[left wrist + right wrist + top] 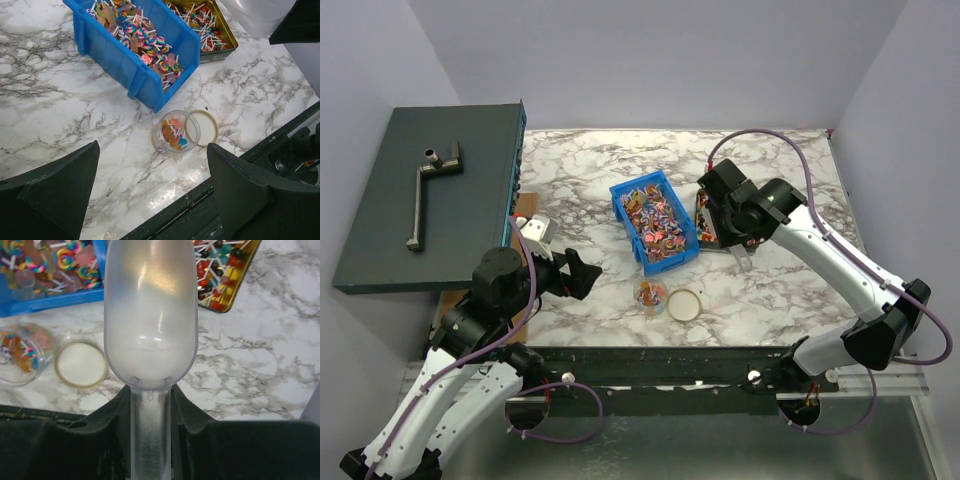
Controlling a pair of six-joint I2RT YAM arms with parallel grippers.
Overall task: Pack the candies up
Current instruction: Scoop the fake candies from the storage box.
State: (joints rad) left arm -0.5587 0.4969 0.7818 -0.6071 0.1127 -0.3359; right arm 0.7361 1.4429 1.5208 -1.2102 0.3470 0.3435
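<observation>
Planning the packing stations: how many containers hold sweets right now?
3: the blue bin mid-table, the gold tray just right of it, and the small clear jar in front, beside its lid.

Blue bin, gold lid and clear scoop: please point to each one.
blue bin [112, 52], left wrist view, on its long outer wall
gold lid [207, 128], left wrist view, on its pale inner face
clear scoop [150, 315], right wrist view, on its bowl's middle

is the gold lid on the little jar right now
No, the gold lid lies flat on the tabletop beside the open jar, which holds a few candies.
</observation>
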